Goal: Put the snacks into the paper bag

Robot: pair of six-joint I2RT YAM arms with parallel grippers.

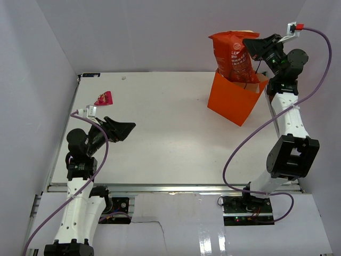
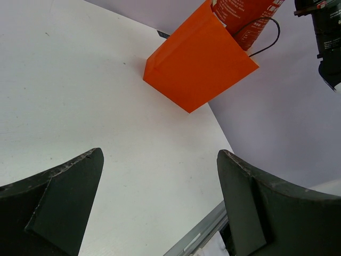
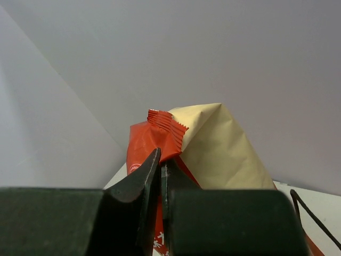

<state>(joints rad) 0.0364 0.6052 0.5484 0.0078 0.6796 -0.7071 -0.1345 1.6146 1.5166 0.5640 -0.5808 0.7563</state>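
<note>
**Top view.** The right gripper (image 1: 251,45) holds the large red-orange foil chip bag with white text (image 1: 232,56) by its upper edge. It does so over the bright orange upright paper bag (image 1: 234,101), which stands at the far right of the white table (image 1: 160,149). The chip bag's lower part is inside the paper bag's mouth, and its upper part stands tilted above the rim.

**Right wrist view.** The two fingers are pressed almost together on the chip bag's film, beside the crimped top seal, so we read them as clamped on it.

**Left side.** The left gripper (image 1: 120,129) hovers over the near left of the table, its fingers wide apart with nothing between them. A small pink-red candy wrapper (image 1: 103,98) lies at the far left, well apart from the paper bag.

**Step in hand.** We judge this to be the insertion of the chip bag, not yet finished. The next move calls for lowering it until it seats, then parting the fingers. The right gripper must lift clear without snagging the thin black loop handle (image 2: 277,29) or tipping the paper bag.
</note>
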